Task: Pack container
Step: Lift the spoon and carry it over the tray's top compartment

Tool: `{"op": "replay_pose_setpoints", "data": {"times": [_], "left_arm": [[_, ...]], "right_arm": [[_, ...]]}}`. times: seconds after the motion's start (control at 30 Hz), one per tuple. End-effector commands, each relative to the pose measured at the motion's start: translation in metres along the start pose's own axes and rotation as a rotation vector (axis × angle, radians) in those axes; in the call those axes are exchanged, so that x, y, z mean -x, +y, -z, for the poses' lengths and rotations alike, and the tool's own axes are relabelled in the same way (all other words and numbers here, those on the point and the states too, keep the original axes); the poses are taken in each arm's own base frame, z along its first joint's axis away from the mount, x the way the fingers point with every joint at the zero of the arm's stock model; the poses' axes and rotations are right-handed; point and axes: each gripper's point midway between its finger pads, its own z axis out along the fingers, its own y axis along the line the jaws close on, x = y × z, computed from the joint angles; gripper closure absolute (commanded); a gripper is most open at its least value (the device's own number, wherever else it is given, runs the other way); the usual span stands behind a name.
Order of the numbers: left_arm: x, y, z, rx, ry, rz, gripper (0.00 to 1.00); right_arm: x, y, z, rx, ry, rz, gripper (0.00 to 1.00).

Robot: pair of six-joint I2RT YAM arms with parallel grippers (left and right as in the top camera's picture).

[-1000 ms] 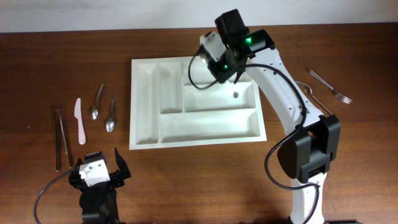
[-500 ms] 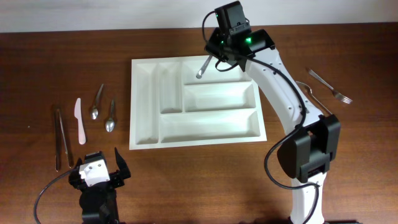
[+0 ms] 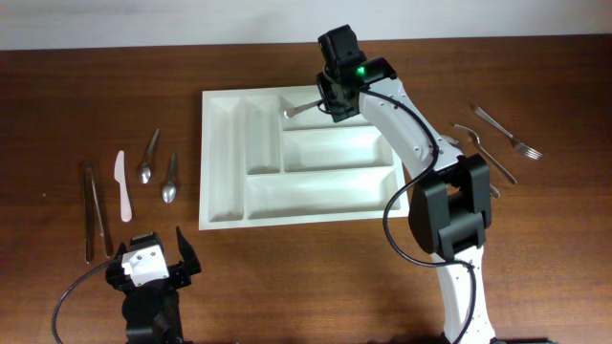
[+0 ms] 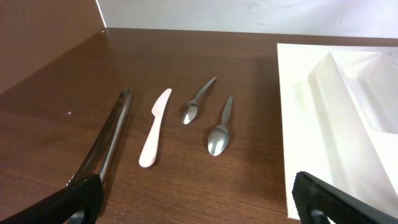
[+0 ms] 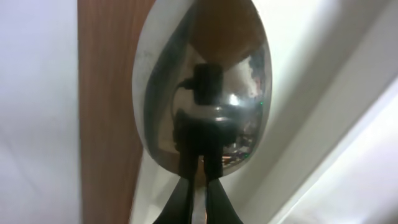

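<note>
1. Here is the container [image 3: 229,191], the big white tray, flat in the middle of the table [image 3: 306,277] and nearer the far edge than the near one. In the left wrist view its left rim [image 4: 292,124] runs down the right side of the shot.
2. The right gripper [image 3: 325,99] is up over the container's far side, above the top long compartment, and it is pinching a steel spoon [image 3: 298,109] by the handle.
3. That spoon lies roughly level, with its handle end pointing toward the table's left edge. The overhead view cannot settle whether it touches the tray floor.
4. The right wrist view is filled by the spoon's bowl [image 5: 202,93], mirror-bright, with white tray walls behind it.
5. The left gripper [image 3: 153,260] sits at the near-left corner with its fingers spread wide and nothing between them. Its wrist camera shows one dark fingertip [image 4: 84,196] at each lower corner.
6. Along the left edge lie metal tongs [image 3: 93,210], then a white knife [image 3: 122,184], then two small spoons [image 3: 150,156] [image 3: 170,179]. All are apart from each other and clear of the tray.
7. Near the right edge lie a fork [image 3: 507,132] and a second utensil [image 3: 488,158] just beside it.
</note>
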Motion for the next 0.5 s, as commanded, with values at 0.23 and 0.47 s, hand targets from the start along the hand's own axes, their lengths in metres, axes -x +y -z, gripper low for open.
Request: {"op": "replay_pose_setpoints", "data": {"times": [0.23,0.47], "left_arm": [[-0.002,0.004,0.0,0.021,0.007,0.008,0.01],[-0.002,0.004,0.0,0.021,0.007,0.008,0.01]], "right_arm": [[0.019,0.004,-0.006,0.012,-0.036,-0.174,0.96],[0.033,-0.001,-0.013,-0.004,-0.054,-0.193,0.96]]}}
